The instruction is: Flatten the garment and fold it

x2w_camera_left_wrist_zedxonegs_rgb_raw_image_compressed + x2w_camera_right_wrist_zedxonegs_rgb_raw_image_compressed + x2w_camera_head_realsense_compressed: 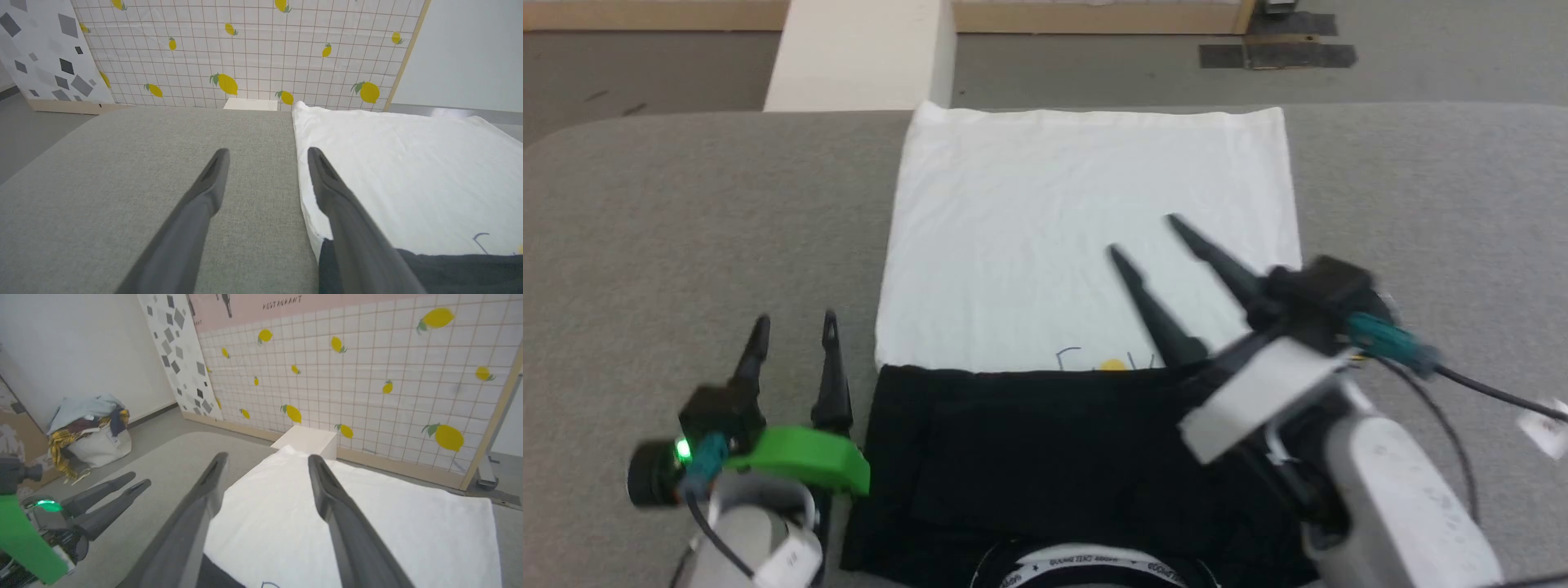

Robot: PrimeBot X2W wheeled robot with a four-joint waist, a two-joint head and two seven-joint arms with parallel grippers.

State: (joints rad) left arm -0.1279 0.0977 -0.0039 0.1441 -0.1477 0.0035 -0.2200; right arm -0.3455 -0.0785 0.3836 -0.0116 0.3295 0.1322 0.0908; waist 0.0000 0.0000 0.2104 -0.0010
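Observation:
The garment (1086, 237) lies flat on the grey table (686, 237), white body stretching away from me, black sleeves folded across the near end and the collar with its lettered tape at the bottom edge. A bit of the yellow-and-blue print peeks out above the black fold. My left gripper (794, 328) is open beside the garment's left edge, over bare table; in the left wrist view its fingers (208, 192) straddle that edge of the garment (408, 175). My right gripper (1143, 237) is open and empty, hovering above the white body (367, 522).
A pale box (858, 53) stands past the table's far edge. A lemon-patterned panel (253, 49) forms the backdrop. A bag heaped with clothes (90, 424) sits on the floor to the left. Dark tape patches (1278, 53) mark the floor at the far right.

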